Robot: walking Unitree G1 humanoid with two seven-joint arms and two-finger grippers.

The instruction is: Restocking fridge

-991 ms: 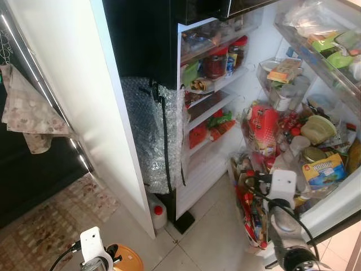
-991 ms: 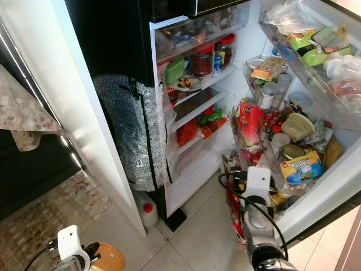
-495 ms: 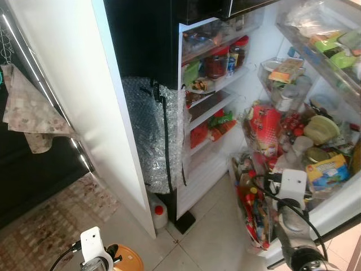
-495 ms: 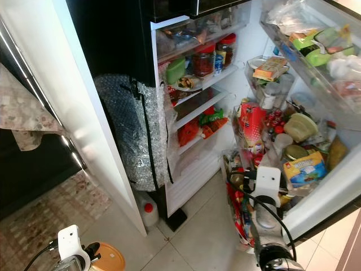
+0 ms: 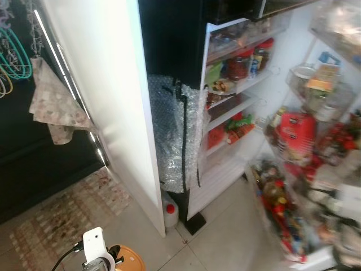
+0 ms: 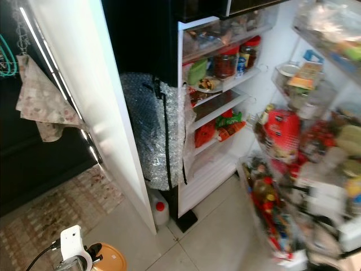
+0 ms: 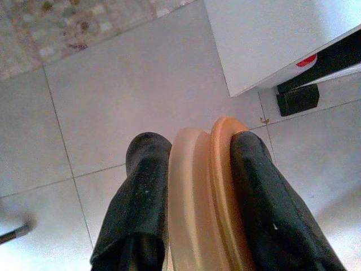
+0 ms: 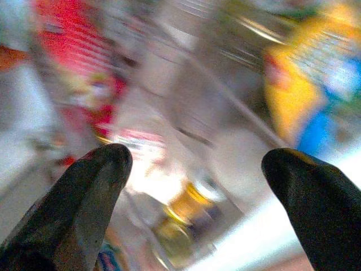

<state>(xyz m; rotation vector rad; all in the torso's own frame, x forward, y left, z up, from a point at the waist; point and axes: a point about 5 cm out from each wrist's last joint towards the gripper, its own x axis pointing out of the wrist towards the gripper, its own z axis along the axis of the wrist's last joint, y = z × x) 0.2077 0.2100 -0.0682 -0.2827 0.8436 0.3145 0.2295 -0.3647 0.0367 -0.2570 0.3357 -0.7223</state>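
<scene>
The fridge stands open, its inner shelves (image 5: 240, 84) holding red-lidded jars (image 5: 241, 63) and packets. Its door shelves (image 6: 282, 141) on the right are crammed with bottles, a red packet (image 5: 294, 135) and boxes, all blurred. Low at the left, my left gripper (image 7: 197, 147) is shut on a round orange-tan container (image 7: 208, 192), seen as an orange disc (image 5: 128, 262) above the floor tiles. My right gripper (image 8: 197, 158) is open, fingers wide apart, pointing at blurred bottles and a yellow-blue pack on the door shelf.
A bubble-wrapped bundle (image 5: 175, 135) with a black strap stands beside the fridge body. Under it on the floor sits a white jug with a red cap (image 5: 170, 213). A white panel (image 5: 107, 96), a hanging patterned cloth (image 5: 56, 110) and a rug (image 5: 62, 214) lie to the left.
The whole picture has slid to the right and blurred, so the camera has turned left. My right arm has gone toward the right edge. The left gripper keeps its hold.
</scene>
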